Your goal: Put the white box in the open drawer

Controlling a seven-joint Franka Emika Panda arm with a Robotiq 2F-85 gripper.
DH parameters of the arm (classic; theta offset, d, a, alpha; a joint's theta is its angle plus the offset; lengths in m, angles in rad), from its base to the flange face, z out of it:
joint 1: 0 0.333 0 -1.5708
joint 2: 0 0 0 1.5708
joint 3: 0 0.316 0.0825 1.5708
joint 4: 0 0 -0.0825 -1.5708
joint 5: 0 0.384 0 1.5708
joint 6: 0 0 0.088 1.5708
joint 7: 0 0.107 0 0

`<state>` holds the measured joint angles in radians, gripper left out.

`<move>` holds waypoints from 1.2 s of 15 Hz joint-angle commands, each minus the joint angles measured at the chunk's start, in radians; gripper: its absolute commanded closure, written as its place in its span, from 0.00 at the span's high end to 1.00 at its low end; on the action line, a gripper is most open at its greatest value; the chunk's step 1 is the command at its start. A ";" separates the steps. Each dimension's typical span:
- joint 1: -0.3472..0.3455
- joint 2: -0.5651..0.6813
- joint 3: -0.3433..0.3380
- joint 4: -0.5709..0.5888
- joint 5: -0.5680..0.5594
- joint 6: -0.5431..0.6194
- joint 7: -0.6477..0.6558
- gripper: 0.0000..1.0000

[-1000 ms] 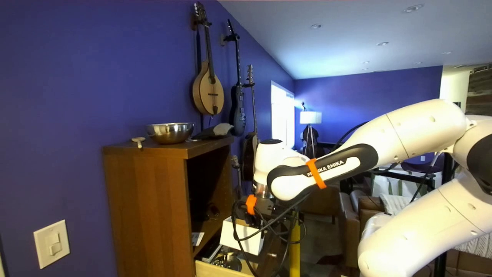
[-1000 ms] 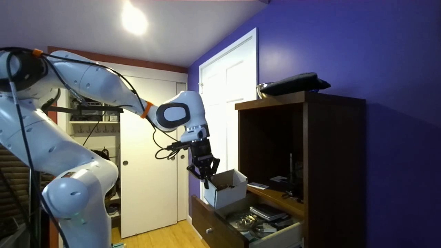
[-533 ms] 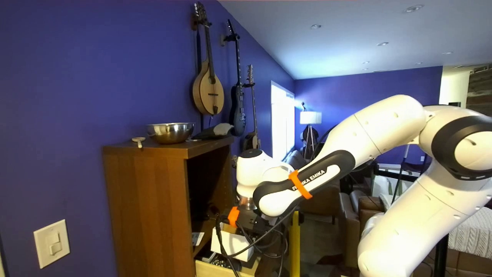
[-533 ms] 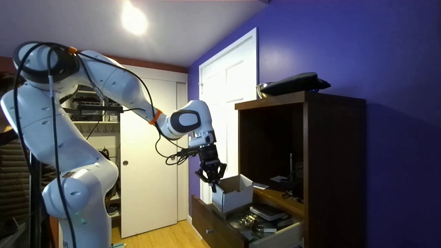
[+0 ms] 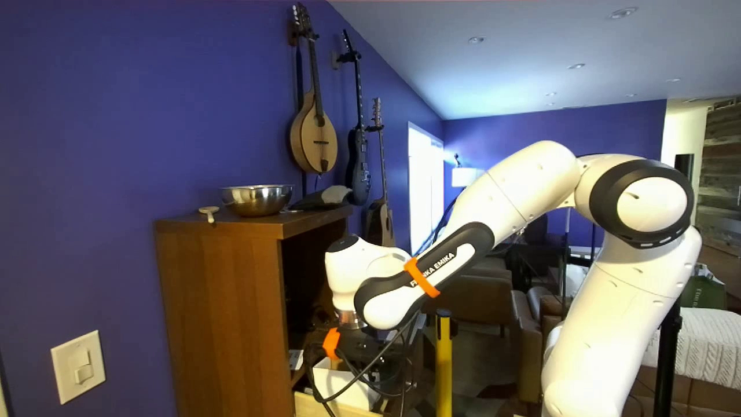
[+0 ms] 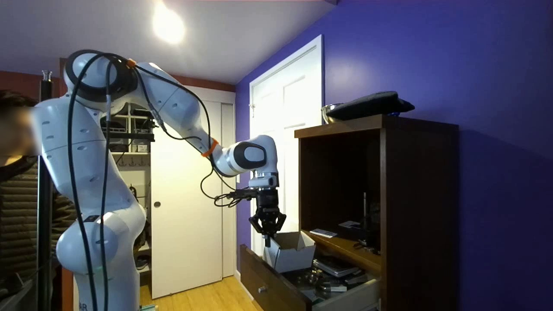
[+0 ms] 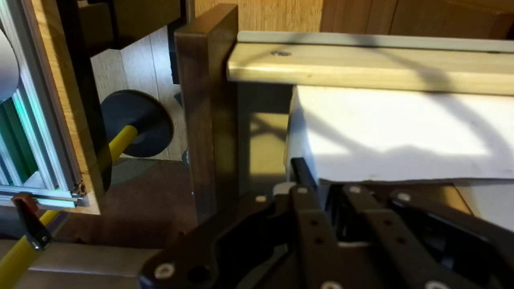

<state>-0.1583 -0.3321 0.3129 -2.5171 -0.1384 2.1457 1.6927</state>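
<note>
The white box [image 6: 296, 258] is open-topped and shows in both exterior views [image 5: 346, 387]. My gripper [image 6: 268, 242] points down and is shut on one end wall of the box. In the wrist view my gripper [image 7: 317, 182] has one finger outside that wall and the other inside the box [image 7: 401, 128]. The open drawer [image 6: 352, 298] has a dark brown front and pale side walls, and its side wall shows in the wrist view [image 7: 361, 66]. The box sits low at the drawer's front end, behind its front panel. Whether it touches the drawer floor is hidden.
Dark flat books [image 6: 335, 265] and small metal things [image 6: 313, 275] lie in the drawer beside the box. The brown cabinet [image 6: 419, 194] rises above, with cards [image 6: 323, 233] on its shelf. A yellow post [image 5: 443, 365] stands near the arm. A person [image 6: 17, 134] is at the edge.
My gripper and the box have moved toward the cabinet and down. The box has gone from above the drawer to partly inside it and sits more level. The grip has not changed.
</note>
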 commanded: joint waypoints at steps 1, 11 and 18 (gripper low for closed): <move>0.061 0.083 -0.045 0.078 -0.032 -0.057 0.024 0.03; 0.155 0.078 -0.107 0.077 0.008 -0.176 -0.014 0.37; 0.163 -0.067 -0.136 0.007 -0.007 -0.141 0.049 0.84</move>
<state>0.0056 -0.2711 0.2045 -2.4475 -0.1450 1.9896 1.6983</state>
